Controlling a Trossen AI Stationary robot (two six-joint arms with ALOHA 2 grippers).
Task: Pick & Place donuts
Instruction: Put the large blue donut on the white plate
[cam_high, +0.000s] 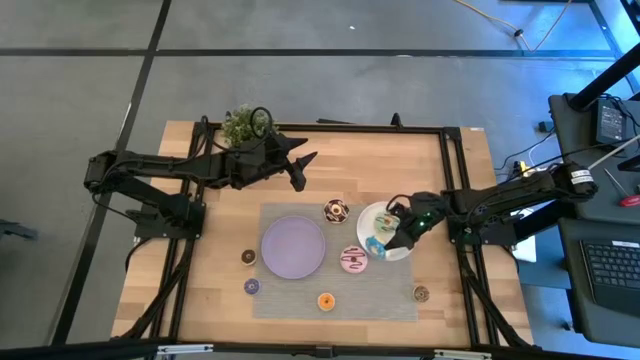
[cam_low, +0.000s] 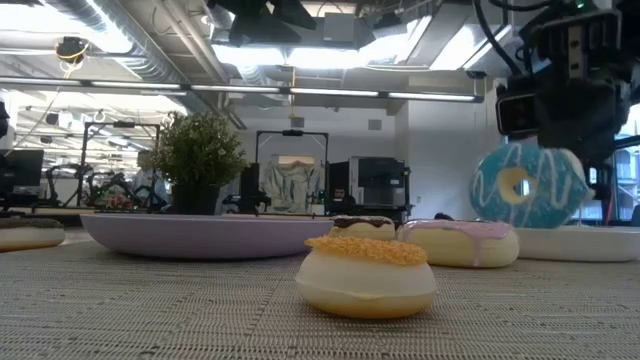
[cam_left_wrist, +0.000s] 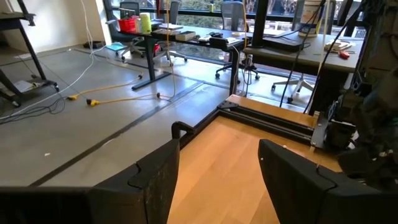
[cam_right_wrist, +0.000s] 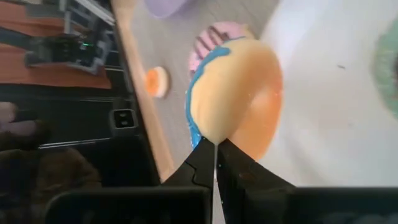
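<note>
We find the right gripper (cam_high: 393, 237) clamped on the rim of a blue-iced ring-shaped toy donut (cam_low: 527, 185), holding it on edge just above the round white plate (cam_high: 372, 217) at the right side of the woven grey mat (cam_high: 300, 292). In the right wrist view the fingers meet tight on the rim, the tan underside facing the camera — a thin pinch, in our judgement adequate only because the piece looks light and rigid, likely moulded plastic with a smooth, somewhat slippery icing face. The ring wall, gripped across rim and hole, appears the surer hold. A green-iced donut (cam_high: 373, 246) lies on the same plate; a pink-iced donut (cam_high: 351, 260) and a chocolate-iced donut (cam_high: 336, 211) sit on the mat beside it, with a small orange-topped donut (cam_high: 326, 301) nearer the front edge. The round lilac plate (cam_high: 293, 247) stands bare. The left gripper (cam_high: 298, 170) waits over the far side of the wooden table (cam_high: 215, 290), jaws apart — holding nothing.
</note>
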